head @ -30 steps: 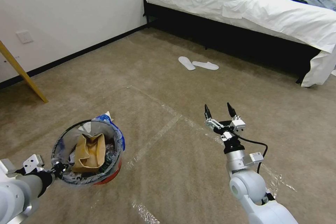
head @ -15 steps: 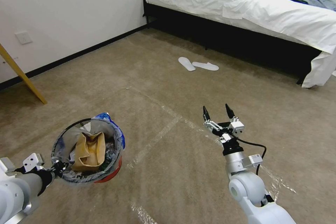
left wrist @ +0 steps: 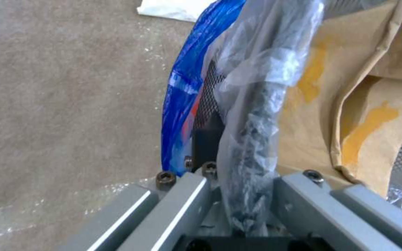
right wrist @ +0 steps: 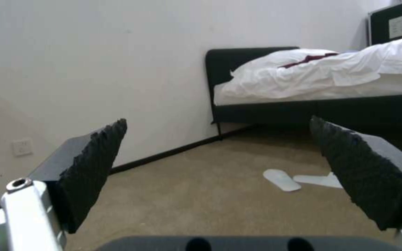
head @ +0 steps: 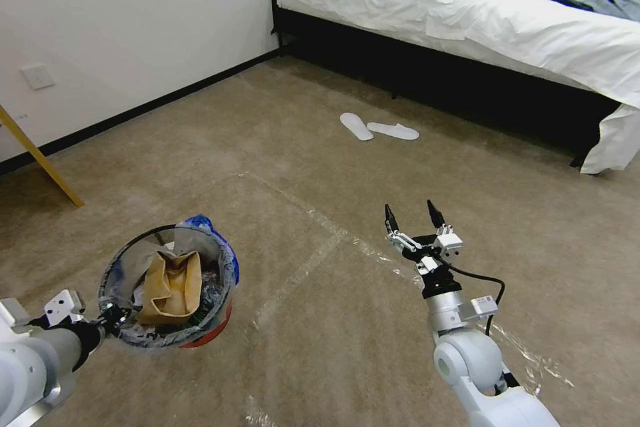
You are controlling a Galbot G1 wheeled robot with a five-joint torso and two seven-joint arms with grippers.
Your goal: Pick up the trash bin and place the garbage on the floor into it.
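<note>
The left gripper (head: 113, 317) pinches the near rim of the trash bin (head: 212, 328), holding the bin above the floor (head: 320, 320) with its clear liner (left wrist: 257, 69) caught between the fingers and a brown paper bag (head: 170, 287) lying inside. To the right of the bin, well apart from it, the right gripper (head: 410, 215) hangs over the carpet with its fingers spread and nothing between them. Far beyond the bin, a pair of white slippers (head: 379, 128) lies near the bed (head: 467, 20).

The left gripper (head: 115, 317) sits low at the left, its jaws clamped together. The right arm reaches forward, its gripper (head: 412, 215) pointing ahead with both black fingers spread wide.
</note>
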